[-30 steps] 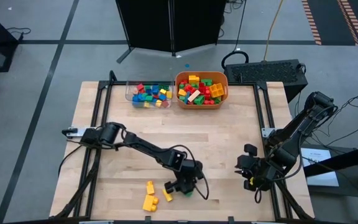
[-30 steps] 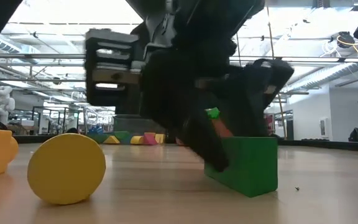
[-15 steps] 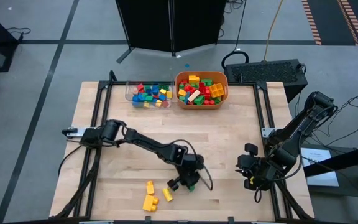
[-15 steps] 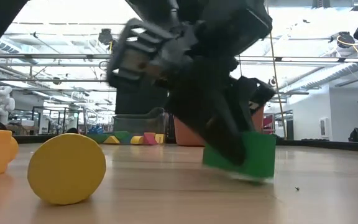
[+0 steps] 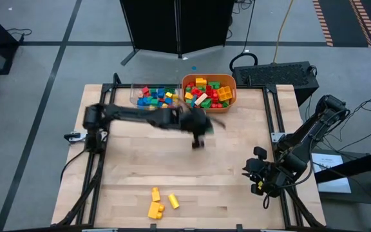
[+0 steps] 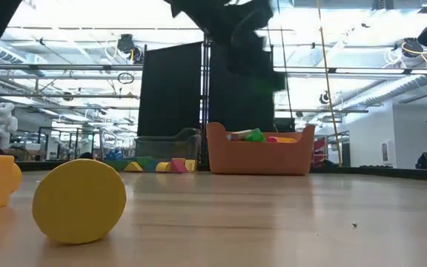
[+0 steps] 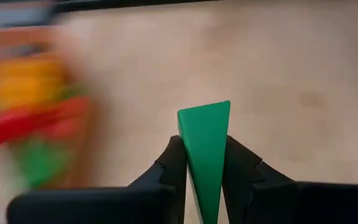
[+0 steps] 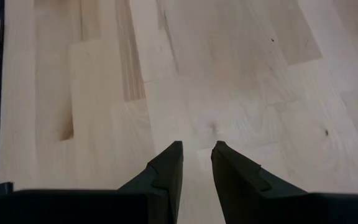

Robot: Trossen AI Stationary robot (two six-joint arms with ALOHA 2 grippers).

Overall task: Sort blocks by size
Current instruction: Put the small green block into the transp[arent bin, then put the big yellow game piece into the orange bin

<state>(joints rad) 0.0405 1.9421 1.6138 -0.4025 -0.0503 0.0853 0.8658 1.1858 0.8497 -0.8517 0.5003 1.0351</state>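
Just short of the orange tub (image 5: 209, 92), the left gripper (image 5: 198, 127) pinches a green block (image 7: 204, 146) between its fingers, and such a thin grip, apparently mid-swing, could let it slip; the right gripper (image 8: 196, 163), nearly closed and empty, waits at the table's right edge.

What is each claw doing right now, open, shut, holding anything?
Left claw: shut on a green block, up near the orange tub.
Right claw: nearly shut, empty, waiting at the table's right edge.
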